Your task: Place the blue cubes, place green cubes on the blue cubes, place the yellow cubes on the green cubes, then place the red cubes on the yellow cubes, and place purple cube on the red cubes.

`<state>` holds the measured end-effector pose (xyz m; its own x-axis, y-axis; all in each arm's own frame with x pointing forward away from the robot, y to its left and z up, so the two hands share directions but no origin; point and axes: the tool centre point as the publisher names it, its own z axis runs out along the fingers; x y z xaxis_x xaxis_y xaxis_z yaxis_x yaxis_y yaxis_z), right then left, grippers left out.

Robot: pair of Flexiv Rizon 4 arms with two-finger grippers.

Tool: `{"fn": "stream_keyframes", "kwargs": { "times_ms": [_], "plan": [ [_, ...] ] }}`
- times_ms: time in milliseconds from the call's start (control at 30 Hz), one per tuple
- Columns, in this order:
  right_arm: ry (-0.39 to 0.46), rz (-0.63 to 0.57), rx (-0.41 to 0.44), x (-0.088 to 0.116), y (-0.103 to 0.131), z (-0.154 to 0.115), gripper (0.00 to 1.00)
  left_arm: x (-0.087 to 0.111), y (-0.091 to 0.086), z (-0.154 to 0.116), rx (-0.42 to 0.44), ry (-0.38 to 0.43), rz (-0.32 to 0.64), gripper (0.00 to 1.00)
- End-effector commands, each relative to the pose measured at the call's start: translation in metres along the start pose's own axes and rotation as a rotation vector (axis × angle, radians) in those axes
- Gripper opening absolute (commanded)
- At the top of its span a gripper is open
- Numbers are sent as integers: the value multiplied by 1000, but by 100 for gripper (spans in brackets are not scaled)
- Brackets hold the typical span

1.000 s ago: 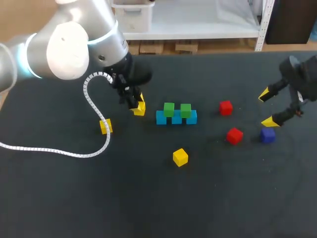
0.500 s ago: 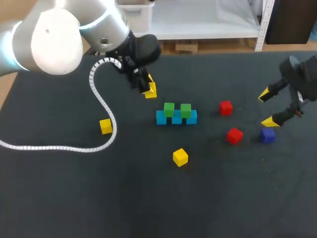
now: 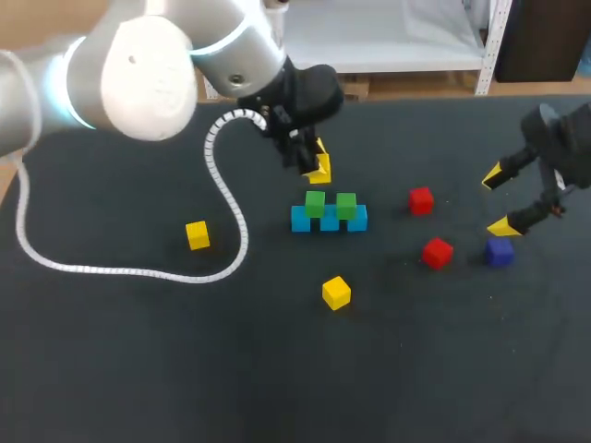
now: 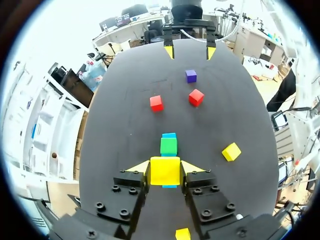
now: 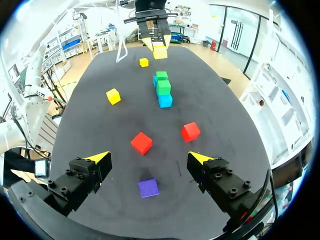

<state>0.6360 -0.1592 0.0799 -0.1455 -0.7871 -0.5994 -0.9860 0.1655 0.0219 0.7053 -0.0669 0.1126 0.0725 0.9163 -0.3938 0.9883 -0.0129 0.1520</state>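
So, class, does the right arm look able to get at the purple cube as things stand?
Probably yes. The right gripper is open and empty, the purple cube lies close by it, uncovered, and nothing stands between them.

Our worktop (image 3: 138, 369) is a dark matte surface. Sitting straight on it, around the middle, is a row of three blue cubes (image 3: 329, 221) with small gaps between them. One yellow cube (image 3: 197, 235) is well off to the left, and a second yellow cube (image 3: 336, 293) sits closer to us than the row. On the right are a far red cube (image 3: 421, 200) and a near red cube (image 3: 437, 252), with the purple cube (image 3: 499, 251) beside the near one. A white coiled cable (image 3: 120, 270) snakes across the left part.
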Motion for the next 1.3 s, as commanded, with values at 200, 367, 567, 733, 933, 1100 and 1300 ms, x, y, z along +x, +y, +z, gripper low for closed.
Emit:
{"fn": "stream_keyframes", "kwargs": {
  "times_ms": [200,367,567,733,933,1100,1300],
  "plan": [
    [-2,-1,0,0,0,0,100,-17,7,25,62,11,37,0],
    [-2,-1,0,0,0,0,100,-17,3,38,85,22,34,0],
    [-2,-1,0,0,0,0,100,-14,0,40,95,54,29,0],
    [-2,-1,0,0,0,0,100,-11,-3,41,105,63,23,0],
    [-2,-1,0,0,0,0,100,-7,-5,42,112,67,12,0],
    [-2,-1,0,0,0,0,100,-2,-6,43,114,64,0,0],
    [-2,-1,0,0,0,0,100,0,-6,45,122,70,-3,0]
  ]
}}
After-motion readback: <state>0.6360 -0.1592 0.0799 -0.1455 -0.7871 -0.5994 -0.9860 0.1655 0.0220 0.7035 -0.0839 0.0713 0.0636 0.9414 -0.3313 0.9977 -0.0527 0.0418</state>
